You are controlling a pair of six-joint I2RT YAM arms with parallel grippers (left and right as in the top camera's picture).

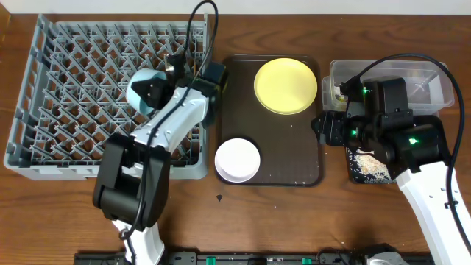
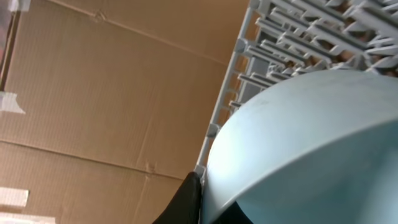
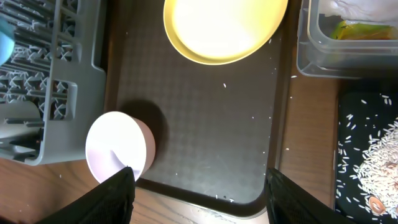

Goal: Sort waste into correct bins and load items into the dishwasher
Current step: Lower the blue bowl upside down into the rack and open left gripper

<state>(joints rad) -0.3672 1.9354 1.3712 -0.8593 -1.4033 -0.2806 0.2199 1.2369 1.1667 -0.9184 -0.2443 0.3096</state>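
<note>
My left gripper [image 1: 151,92] is shut on the rim of the light-blue bowl [image 1: 140,92] and holds it tilted over the right part of the grey dish rack [image 1: 44,96]. In the left wrist view the bowl [image 2: 305,143] fills the frame in front of the rack pegs [image 2: 298,37]. My right gripper [image 3: 199,190] is open and empty above the brown tray [image 1: 309,173], near its right edge. The pale-yellow plate [image 1: 285,85] and the white bowl [image 1: 238,159] sit on that tray. Both show in the right wrist view, plate [image 3: 224,28] and white bowl [image 3: 118,155].
A clear tub [image 1: 434,77] at the right holds a white wrapper and a green-and-orange sachet [image 3: 364,30]. A black tray [image 1: 353,165] in front of it holds rice crumbs [image 3: 379,168]. Loose crumbs dot the brown tray. Cardboard stands beyond the rack.
</note>
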